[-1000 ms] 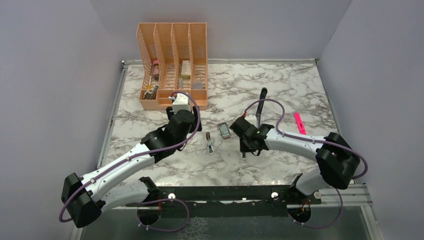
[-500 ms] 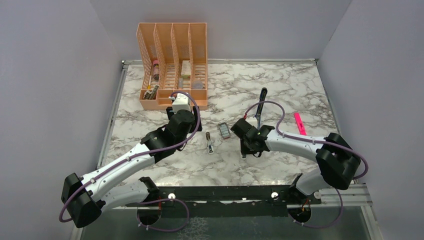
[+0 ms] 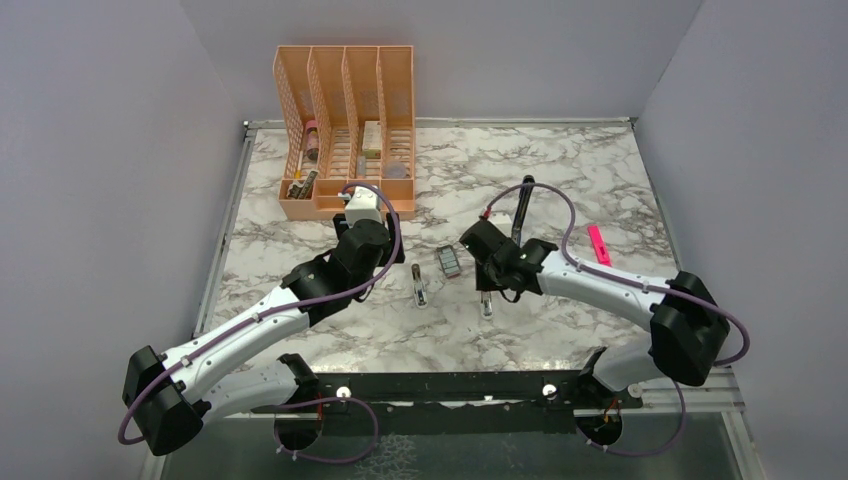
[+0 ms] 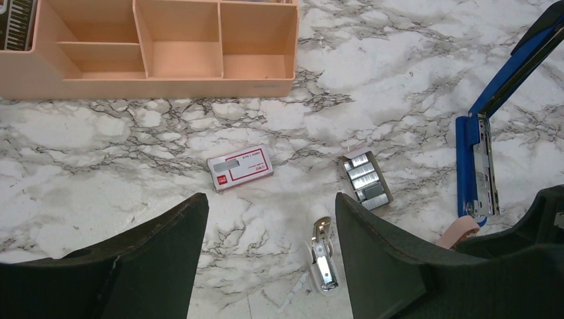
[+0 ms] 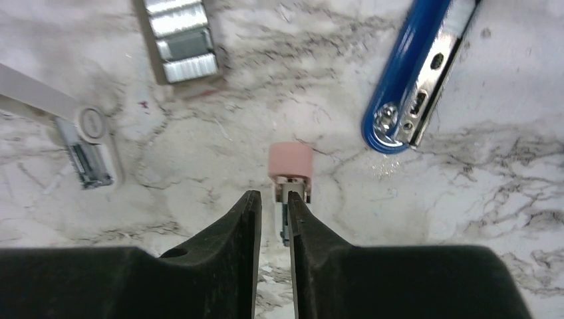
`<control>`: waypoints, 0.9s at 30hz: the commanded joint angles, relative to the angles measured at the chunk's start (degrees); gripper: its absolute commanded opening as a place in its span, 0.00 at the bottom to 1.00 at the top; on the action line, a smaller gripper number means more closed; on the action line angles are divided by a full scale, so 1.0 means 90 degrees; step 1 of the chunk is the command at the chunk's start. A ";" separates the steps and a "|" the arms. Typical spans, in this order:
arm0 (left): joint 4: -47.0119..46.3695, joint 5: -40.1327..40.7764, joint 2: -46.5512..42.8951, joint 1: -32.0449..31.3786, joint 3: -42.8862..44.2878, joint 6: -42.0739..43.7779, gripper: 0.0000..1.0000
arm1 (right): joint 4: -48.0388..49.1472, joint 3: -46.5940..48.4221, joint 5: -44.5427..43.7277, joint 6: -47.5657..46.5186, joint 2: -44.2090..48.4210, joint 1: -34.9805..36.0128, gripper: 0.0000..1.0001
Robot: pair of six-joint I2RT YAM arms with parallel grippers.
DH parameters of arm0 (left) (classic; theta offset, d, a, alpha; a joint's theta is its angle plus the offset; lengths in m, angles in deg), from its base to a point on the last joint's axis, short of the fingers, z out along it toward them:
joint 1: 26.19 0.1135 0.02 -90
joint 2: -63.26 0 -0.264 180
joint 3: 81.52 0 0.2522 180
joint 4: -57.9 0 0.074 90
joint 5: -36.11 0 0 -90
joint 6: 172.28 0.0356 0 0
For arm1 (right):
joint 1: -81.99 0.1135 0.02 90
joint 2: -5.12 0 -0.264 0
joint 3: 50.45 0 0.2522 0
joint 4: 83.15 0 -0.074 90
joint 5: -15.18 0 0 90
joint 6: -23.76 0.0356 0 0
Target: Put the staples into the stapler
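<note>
**A:** Where is the stapler?

**B:** The stapler (image 4: 473, 169) lies on the marble desk (image 3: 580, 160), hinged open. Its blue top arm slants up and away to the right, and the metal channel is bare. Its rounded front end is just beside the right arm's jaws.

**A:** And the staples?

**B:** The staples box (image 4: 241, 167), white with red markings, lies flat on the desk. It is nearer the arms than the orange organiser (image 4: 153, 73) and well apart from it. To its right is an open tray (image 4: 364, 181) with staple strips in it. The tray sits between the box and the stapler and touches neither.

**A:** What are the jaws doing?

**B:** The left gripper (image 4: 269, 199) hangs over the desk with its jaws spread wide and nothing between them. The box and the tray show just beyond its tips. The right gripper (image 5: 271, 196) has its jaws drawn almost together above a narrow pink-capped piece (image 5: 290, 161). The piece is not held; it lies on the desk. The pink cap shows past the tips, near the stapler's front end.

**A:** Anything else on the desk?

**B:** A small metal clip (image 4: 322, 256) lies just beside the left gripper's right finger, nearer the arms than the tray. A pink highlighter (image 3: 598, 245) lies far over on the right side, well apart from everything else.
</note>
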 commanded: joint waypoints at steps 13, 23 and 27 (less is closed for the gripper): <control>-0.0130 0.0073 -0.0342 0.0036 -0.0195 -0.0021 0.71 | 0.0554 0.2226 0.0495 -0.1801 -0.1849 -0.0044 0.33; -0.0098 0.0217 -0.0430 0.0035 -0.0228 -0.0020 0.71 | 0.0724 0.2325 0.0849 -0.1792 -0.2600 -0.0322 0.40; -0.0110 0.0219 -0.0385 0.0036 -0.0211 -0.0020 0.71 | 0.0808 0.2356 0.0964 -0.1898 -0.2754 -0.0368 0.42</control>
